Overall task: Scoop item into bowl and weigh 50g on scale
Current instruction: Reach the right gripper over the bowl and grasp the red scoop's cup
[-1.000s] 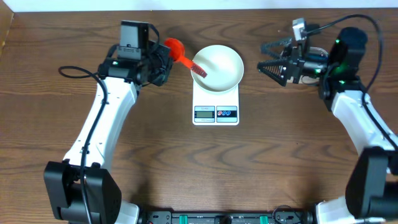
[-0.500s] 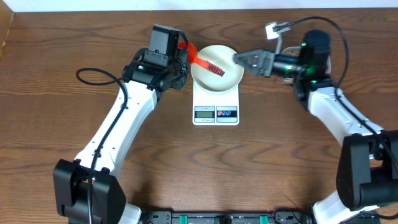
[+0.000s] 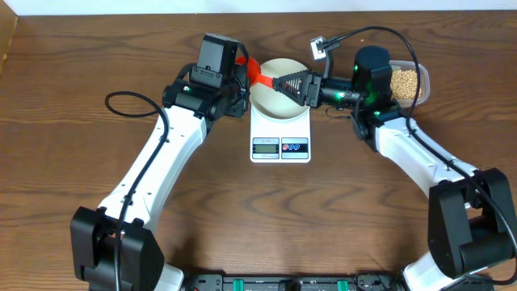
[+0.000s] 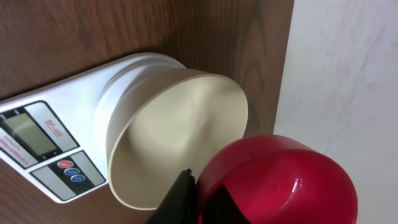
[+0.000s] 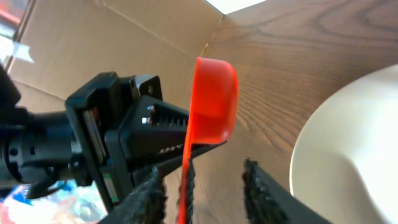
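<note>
The white bowl (image 3: 279,97) stands on the white scale (image 3: 280,133); inside it I see no beans. My left gripper (image 3: 242,71) is shut on the cup end of a red scoop (image 3: 258,73), held over the bowl's far-left rim. From the right, my right gripper (image 3: 284,83) reaches across the bowl with open jaws. In the right wrist view the scoop (image 5: 214,99) stands on edge. Its thin handle (image 5: 185,180) runs between my right fingers (image 5: 152,196), close to the left one. In the left wrist view the scoop's cup (image 4: 280,180) is empty above the bowl (image 4: 180,124).
A clear tub (image 3: 423,81) of tan beans (image 3: 404,79) sits at the back right, behind my right arm. My left arm's cable loops above the table at the left (image 3: 129,101). A cardboard wall (image 5: 93,43) stands beyond the table's left edge.
My right arm has swung left from the tub to over the bowl, its jaws narrowing around the scoop handle. My left arm has carried the scoop right, toward the bowl.
</note>
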